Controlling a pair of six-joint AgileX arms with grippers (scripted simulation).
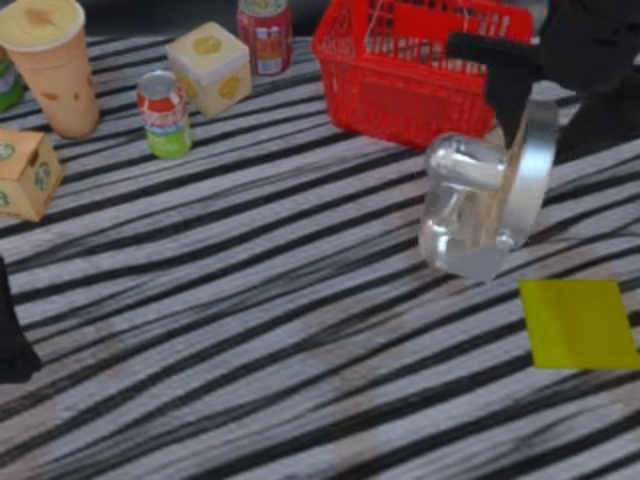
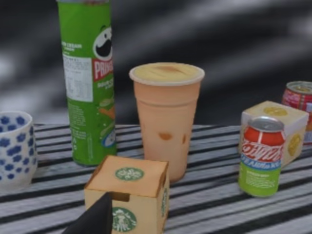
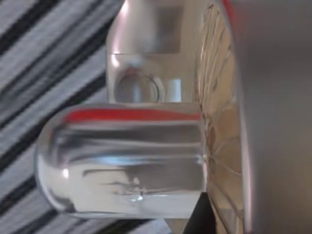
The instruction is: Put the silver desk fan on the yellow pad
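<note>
The right gripper point(image 1: 512, 108) reaches in from the table's far right corner, its black fingers clamped on the upper rim of the silver desk fan point(image 1: 485, 205); the fan stands edge-on to the top view, chrome ring to the right and rounded motor housing bulging left, just in front of the red basket point(image 1: 400, 70); whether its base touches the striped tablecloth point(image 1: 260, 330) I cannot tell; the right wrist view is filled by the housing point(image 3: 122, 161) and the grille. The yellow pad point(image 1: 578, 322) lies flat near the table's right edge, bare, just nearer than the fan and apart from it.

The left arm point(image 1: 12, 330) sits parked at the left edge; only a dark fingertip point(image 2: 95, 219) shows in its wrist view, so I cannot tell how its fingers stand. Toward the far left corner stand an orange drink cup point(image 1: 50, 60), a green-based soda can point(image 1: 164, 112), a cream carton point(image 1: 210, 65), a red can point(image 1: 264, 35) and a small Starbucks box point(image 1: 25, 172); the left wrist view adds a green Pringles tube point(image 2: 87, 78) and a blue-flowered cup point(image 2: 14, 146).
</note>
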